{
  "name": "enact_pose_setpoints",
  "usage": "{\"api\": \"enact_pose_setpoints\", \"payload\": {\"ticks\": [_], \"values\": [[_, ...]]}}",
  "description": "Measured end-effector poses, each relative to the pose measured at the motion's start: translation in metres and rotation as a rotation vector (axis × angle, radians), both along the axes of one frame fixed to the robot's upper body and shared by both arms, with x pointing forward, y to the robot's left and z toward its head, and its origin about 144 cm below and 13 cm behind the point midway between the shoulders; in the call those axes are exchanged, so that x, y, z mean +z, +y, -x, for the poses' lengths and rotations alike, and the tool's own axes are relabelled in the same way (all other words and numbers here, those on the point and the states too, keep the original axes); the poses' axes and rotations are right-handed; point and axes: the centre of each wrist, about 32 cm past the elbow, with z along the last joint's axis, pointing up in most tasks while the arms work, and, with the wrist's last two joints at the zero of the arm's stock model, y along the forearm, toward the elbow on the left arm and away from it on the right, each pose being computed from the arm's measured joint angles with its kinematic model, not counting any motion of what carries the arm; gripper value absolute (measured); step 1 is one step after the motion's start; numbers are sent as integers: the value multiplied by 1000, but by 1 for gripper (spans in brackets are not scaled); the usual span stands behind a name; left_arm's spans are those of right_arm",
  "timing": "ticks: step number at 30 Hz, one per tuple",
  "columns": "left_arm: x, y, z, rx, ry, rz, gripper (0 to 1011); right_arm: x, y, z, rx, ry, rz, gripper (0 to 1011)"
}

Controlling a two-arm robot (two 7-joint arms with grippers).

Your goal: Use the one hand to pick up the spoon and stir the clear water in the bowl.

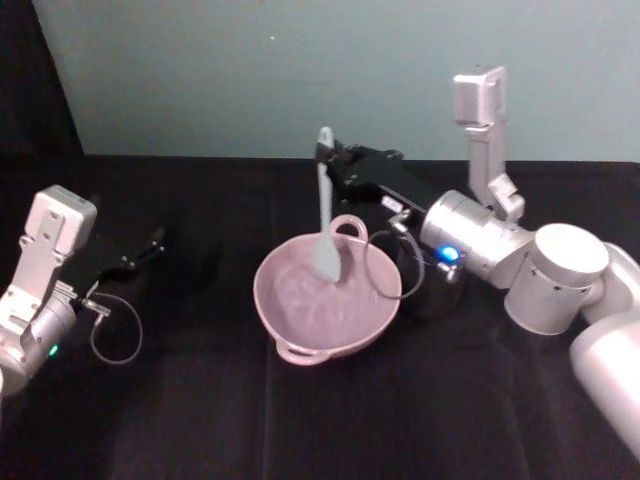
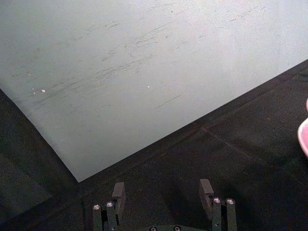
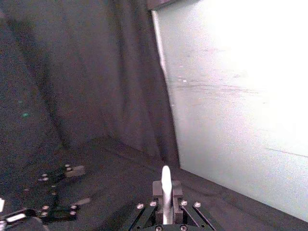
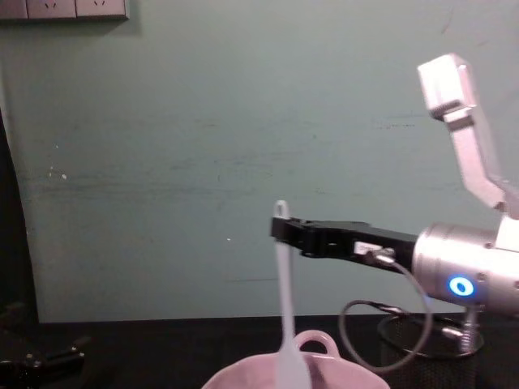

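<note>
My right gripper (image 1: 329, 157), upper centre of the head view, pinches the spoon (image 1: 325, 225) near its handle's top. The spoon hangs almost upright straight below my fingertips, its blade down inside the bowl (image 1: 265, 300) at frame centre, where the water (image 1: 305, 300) lies. My left gripper (image 1: 152, 243), spread, rests at far left

Surface (image 1: 200, 420) lay covered edge to edge in black cloth, pale pink glossy bowl (image 1: 270, 300) with small loop handles sat near its middle, black wire-mesh cup (image 4: 442, 339) stood just beside the bowl on the robot's right.
</note>
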Motion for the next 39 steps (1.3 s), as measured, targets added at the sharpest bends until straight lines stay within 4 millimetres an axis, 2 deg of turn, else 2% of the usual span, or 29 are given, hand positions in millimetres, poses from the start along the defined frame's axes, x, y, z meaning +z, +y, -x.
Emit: {"api": "enact_pose_setpoints", "payload": {"ticks": [4,8,16,19,24,31,39], "values": [[0,0,0,0,0,0,1011,1,-13,3,-31,-6,4,114],[0,0,0,0,0,0,1011,3,-25,15,-51,-17,16,114],[0,0,0,0,0,0,1011,3,-30,42,-38,-30,21,116],[0,0,0,0,0,0,1011,2,-29,46,-30,-29,20,114],[0,0,0,0,0,0,1011,-1,-19,52,1,-22,13,114],[0,0,0,0,0,0,1011,-4,-3,50,49,-11,0,114],[0,0,0,0,0,0,1011,-5,19,30,83,-8,-21,114]]}}
